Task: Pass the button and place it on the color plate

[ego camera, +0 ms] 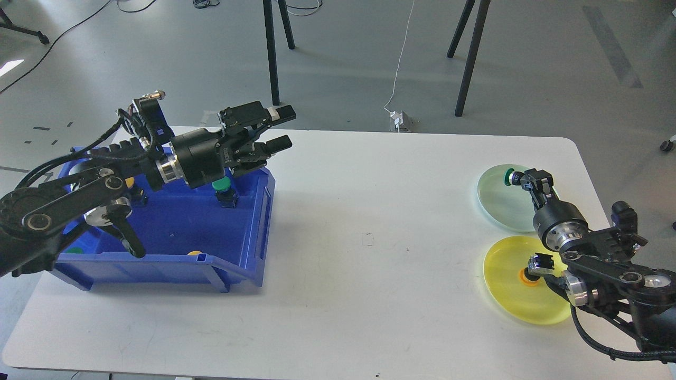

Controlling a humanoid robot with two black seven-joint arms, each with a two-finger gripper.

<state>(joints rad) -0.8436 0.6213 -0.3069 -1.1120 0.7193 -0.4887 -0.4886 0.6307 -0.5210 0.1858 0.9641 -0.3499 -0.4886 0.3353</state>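
My right gripper (pixel 523 180) is shut on a green-capped button (pixel 509 176) and holds it low over the pale green plate (pixel 496 203) at the right. A yellow plate (pixel 509 293) lies in front of it with an orange button (pixel 529 275) on it. My left gripper (pixel 280 128) is open and empty, raised over the far right corner of the blue bin (pixel 253 232). A green button (pixel 222 189) on a black base stands in the bin below that gripper. A yellow button (pixel 194 253) shows at the bin's front wall.
The white table (pixel 369 237) holds the bin at the left and both plates at the right. Black stand legs (pixel 272 53) and a white cable (pixel 397 79) are on the floor beyond the table's far edge.
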